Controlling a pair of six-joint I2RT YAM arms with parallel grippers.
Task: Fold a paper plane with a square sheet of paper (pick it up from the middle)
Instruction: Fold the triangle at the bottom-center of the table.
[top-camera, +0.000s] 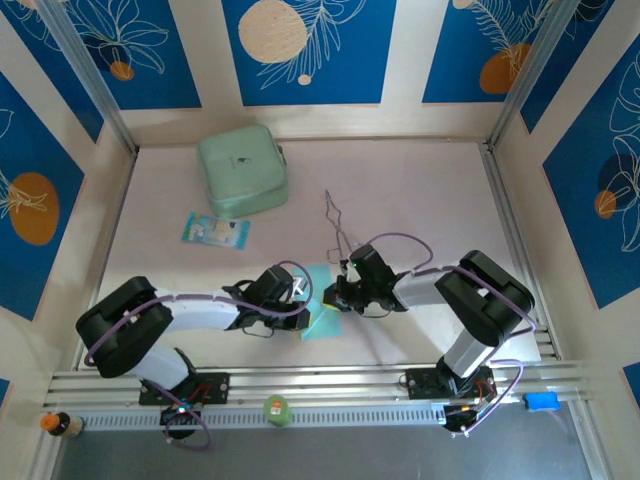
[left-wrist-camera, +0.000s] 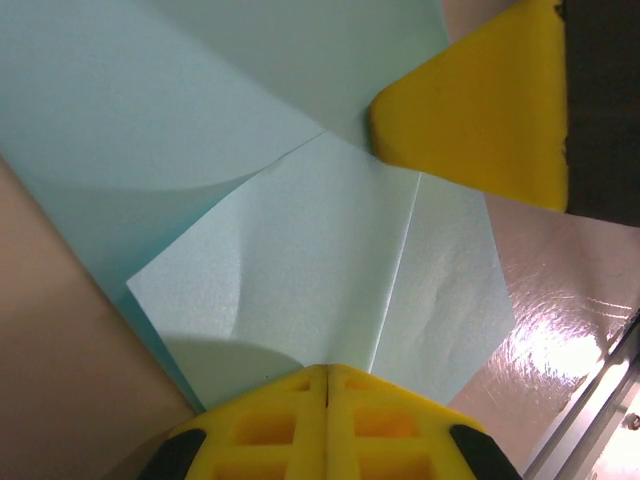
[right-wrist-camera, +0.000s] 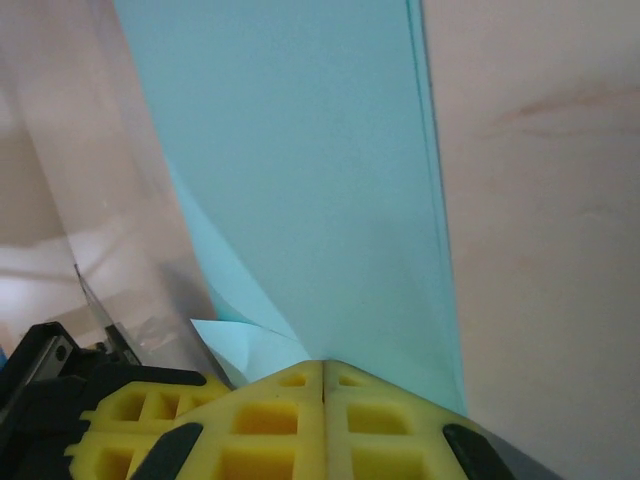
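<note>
Down at about 6 o'clock from the table's (top-camera: 420, 190) centre, the square sheet of paper (top-camera: 320, 322) lies partly folded between the two arms. The left gripper (top-camera: 306, 300) meets it from 9 o'clock and the right gripper (top-camera: 337, 298) from 3 o'clock. In the left wrist view the left gripper's (left-wrist-camera: 327, 378) yellow fingers are pressed together at the paper's (left-wrist-camera: 300, 250) near edge, beside a crease running away from them, while a yellow finger (left-wrist-camera: 480, 110) of the right gripper presses on the sheet at 1 o'clock. In the right wrist view the right gripper (right-wrist-camera: 322, 372) is likewise closed tight with its tips against the cyan paper (right-wrist-camera: 300, 180). Whether either pair pinches a layer I cannot tell. Metal tongs (top-camera: 335, 222) lie at 12 o'clock of the sheet, a blue-and-white packet (top-camera: 215, 230) at 10 o'clock, and a mint-green case (top-camera: 242, 172) at 11 o'clock.
</note>
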